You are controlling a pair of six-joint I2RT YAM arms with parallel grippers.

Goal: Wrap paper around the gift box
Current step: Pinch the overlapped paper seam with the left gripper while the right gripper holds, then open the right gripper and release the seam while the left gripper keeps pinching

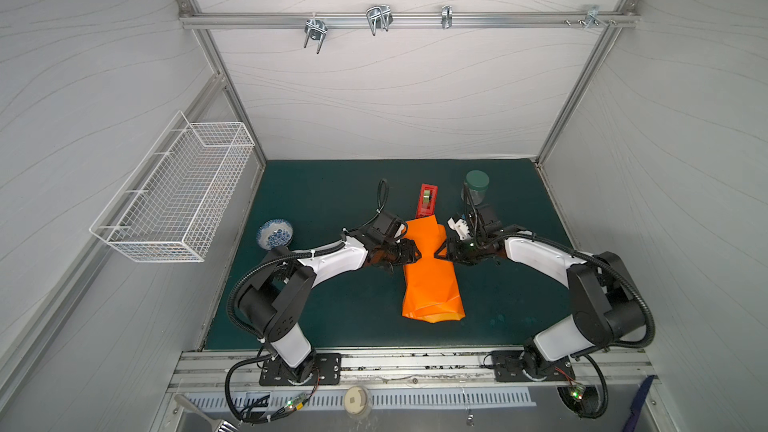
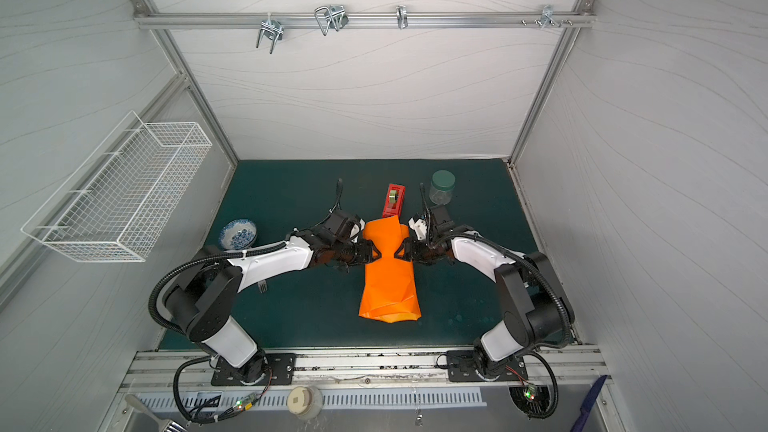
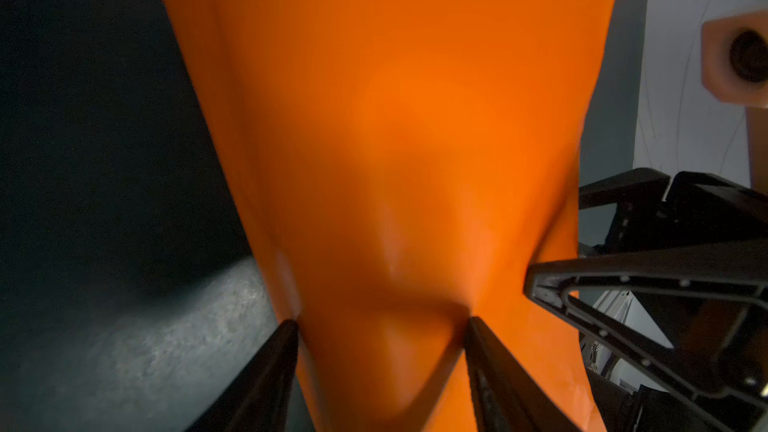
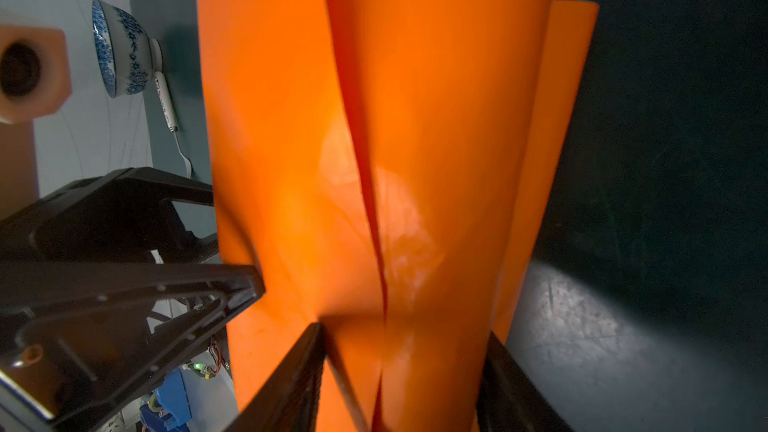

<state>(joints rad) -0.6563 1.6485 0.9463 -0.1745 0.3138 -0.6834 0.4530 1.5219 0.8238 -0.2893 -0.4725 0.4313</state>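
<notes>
Paper (image 1: 432, 284) lay in the middle of the mat (image 1: 332, 317), folded over into a long orange tube that ran from the table's front toward the back wall in both top views. Its near end was creased into angled folds and rested on the mat. Its far end reached the near end of the dispenser (image 1: 428, 200); whether they touched could not be told.

The left gripper (image 1: 417, 254) met the tube from the left and the right gripper (image 1: 440, 252) from the right, facing each other a little beyond its middle. In the left wrist view the left gripper's fingers (image 3: 274, 367) stood apart, and the folded paper filled the gap and pressed against both, so it was clamped on the paper. The right wrist view showed the same: the right gripper's fingers (image 4: 299, 367) bore on overlapping layers with a seam between them.

A jar (image 1: 476, 187) stood behind the right gripper. A bowl (image 1: 275, 234) sat left of the left arm, with a fork (image 4: 166, 105) just beside it.
</notes>
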